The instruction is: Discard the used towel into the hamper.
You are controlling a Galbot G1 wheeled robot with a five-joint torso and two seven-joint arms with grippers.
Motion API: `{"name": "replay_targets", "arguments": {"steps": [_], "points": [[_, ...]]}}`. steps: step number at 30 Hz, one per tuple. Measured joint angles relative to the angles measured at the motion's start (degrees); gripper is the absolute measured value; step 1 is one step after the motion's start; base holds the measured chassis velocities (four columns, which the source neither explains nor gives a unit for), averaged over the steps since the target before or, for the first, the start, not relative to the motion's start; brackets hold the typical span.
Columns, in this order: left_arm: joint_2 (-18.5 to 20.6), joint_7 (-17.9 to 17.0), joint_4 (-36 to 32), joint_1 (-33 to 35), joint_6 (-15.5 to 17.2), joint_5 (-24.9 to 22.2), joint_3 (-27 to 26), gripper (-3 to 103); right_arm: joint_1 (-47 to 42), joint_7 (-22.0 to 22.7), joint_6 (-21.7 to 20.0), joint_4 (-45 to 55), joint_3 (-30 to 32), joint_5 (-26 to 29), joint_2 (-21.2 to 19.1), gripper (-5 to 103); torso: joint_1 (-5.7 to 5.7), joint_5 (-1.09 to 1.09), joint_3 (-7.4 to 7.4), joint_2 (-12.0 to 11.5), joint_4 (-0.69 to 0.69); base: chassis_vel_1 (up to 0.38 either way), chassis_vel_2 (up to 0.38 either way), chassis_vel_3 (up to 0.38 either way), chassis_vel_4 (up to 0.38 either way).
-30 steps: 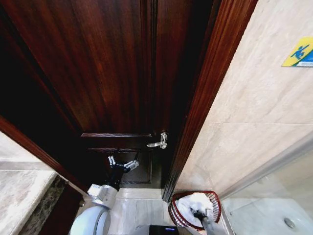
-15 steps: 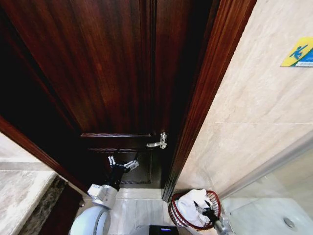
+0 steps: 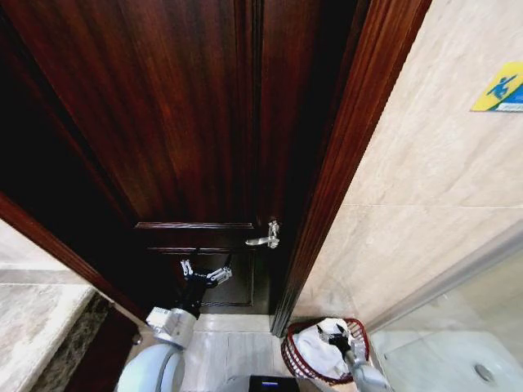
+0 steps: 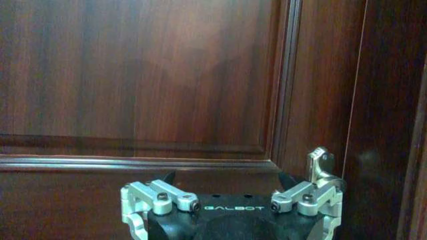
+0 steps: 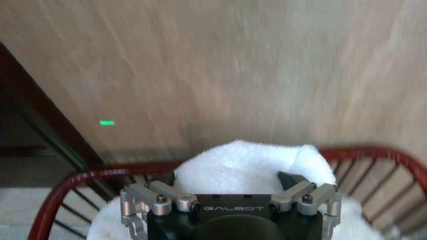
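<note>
With the towel (image 3: 320, 349) lying inside the hamper (image 3: 288, 357), the right gripper (image 3: 337, 337) (jaws apart, above it) should lift straight clear; left gripper (image 3: 204, 273), open, waits farther off.

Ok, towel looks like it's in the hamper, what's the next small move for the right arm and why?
Probably lift the right gripper straight up and away. The white towel already sits heaped inside the red-brown hamper, and the gripper's fingers stand spread just above the towel, gripping nothing. The left gripper hovers open by the wooden door, so it needs no move.
</note>
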Motion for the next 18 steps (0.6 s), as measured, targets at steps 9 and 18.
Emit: {"name": "replay_targets", "arguments": {"steps": [9, 18], "points": [[0.0, 0.0, 0.0, 0.0, 0.0, 0.0, 0.0, 100, 2.8, 3.9, -5.4, -6.5, 0.4, -0.9, 1.6, 100, 0.00, -0.01, 0.00, 0.0, 0.00, 0.000, 0.000, 0.000, 0.000], [0.0, 0.0, 0.0, 0.0, 0.0, 0.0, 0.0, 100, 8.3, 5.9, -10.4, -13.1, 0.8, -0.6, 2.6, 100, 0.00, -0.02, 0.00, 0.0, 0.00, 0.000, 0.000, 0.000, 0.000]]}}
